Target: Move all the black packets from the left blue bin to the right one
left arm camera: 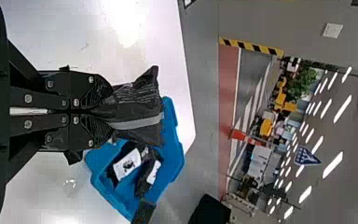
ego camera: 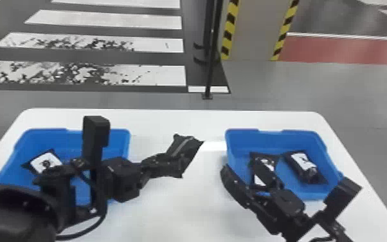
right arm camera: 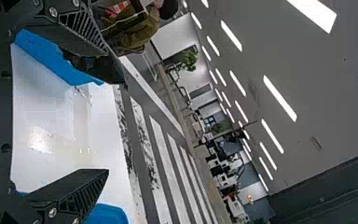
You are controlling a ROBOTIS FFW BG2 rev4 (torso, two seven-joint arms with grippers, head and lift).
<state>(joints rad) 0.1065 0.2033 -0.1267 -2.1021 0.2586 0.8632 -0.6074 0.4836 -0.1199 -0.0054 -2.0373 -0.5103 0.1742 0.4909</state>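
My left gripper is between the two bins, shut on a black packet. In the left wrist view the left gripper pinches that packet by one end. A black packet with a white label lies in the left blue bin, partly behind the left arm. My right gripper is at the right blue bin's near left corner, its fingers apart; one overlaps a packet there. Another packet lies farther right in that bin. In the right wrist view the right gripper is open.
Both bins stand on a white table, with a gap between them. The left forearm passes over the left bin's near part. Beyond the table's far edge stands a thin black post on the floor.
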